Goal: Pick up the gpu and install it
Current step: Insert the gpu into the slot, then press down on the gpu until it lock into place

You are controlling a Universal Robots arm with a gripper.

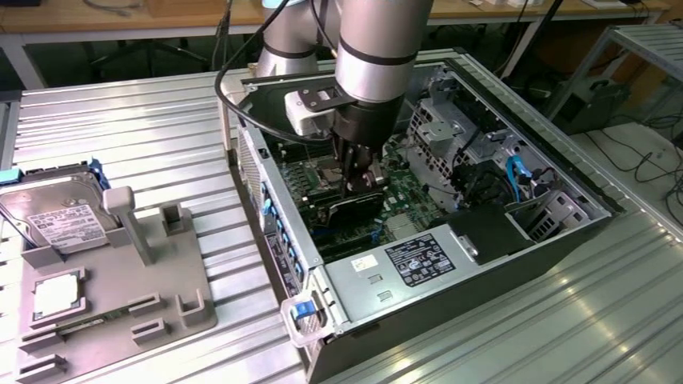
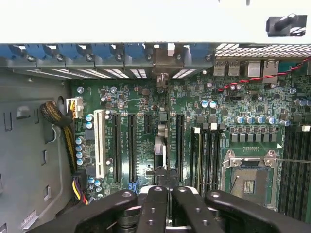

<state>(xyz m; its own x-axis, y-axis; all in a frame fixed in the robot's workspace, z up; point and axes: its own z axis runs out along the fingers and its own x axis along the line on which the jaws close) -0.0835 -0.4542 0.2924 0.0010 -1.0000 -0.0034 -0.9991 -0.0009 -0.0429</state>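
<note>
The gpu point(image 1: 357, 210) stands on edge inside the open computer case point(image 1: 555, 172), its dark cooler facing the exterior view's front. In the wrist view the gpu point(image 2: 160, 150) is edge-on, running along an expansion slot of the green motherboard point(image 2: 131, 97) up to its bracket at the case's rear wall. My gripper point(image 1: 357, 186) comes straight down onto the card's upper edge. The black fingers point(image 2: 155, 204) lie pressed side by side right over that edge, and nothing shows between them. Whether they touch the card I cannot tell.
A grey fixture point(image 1: 117, 280) on the exterior view's left holds a hard drive point(image 1: 53, 220) and a small processor chip point(image 1: 56, 294). Beside the card lie black slots, a white slot point(image 2: 100, 141), memory slots, the empty processor socket point(image 2: 250, 177) and a cable bundle point(image 2: 56, 116).
</note>
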